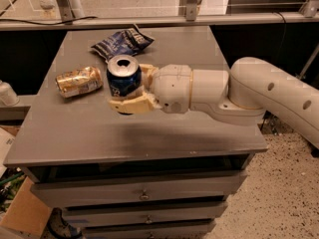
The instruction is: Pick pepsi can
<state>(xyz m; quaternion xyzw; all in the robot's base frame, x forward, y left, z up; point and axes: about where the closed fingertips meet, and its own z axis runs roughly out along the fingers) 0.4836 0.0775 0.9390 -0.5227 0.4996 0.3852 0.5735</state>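
The pepsi can (123, 78) is dark blue with a silver top and stands upright, held above the grey table (149, 133). My gripper (130, 87) comes in from the right on a thick white arm (259, 93). Its tan fingers (130, 105) are shut on the can, one in front and one behind it. The can's lower part is hidden by the front finger.
A gold dented can (79, 80) lies on its side just left of the pepsi can. A dark blue snack bag (122, 42) lies at the back of the table. Drawers are below the table front. A cardboard box (20, 213) sits on the floor at left.
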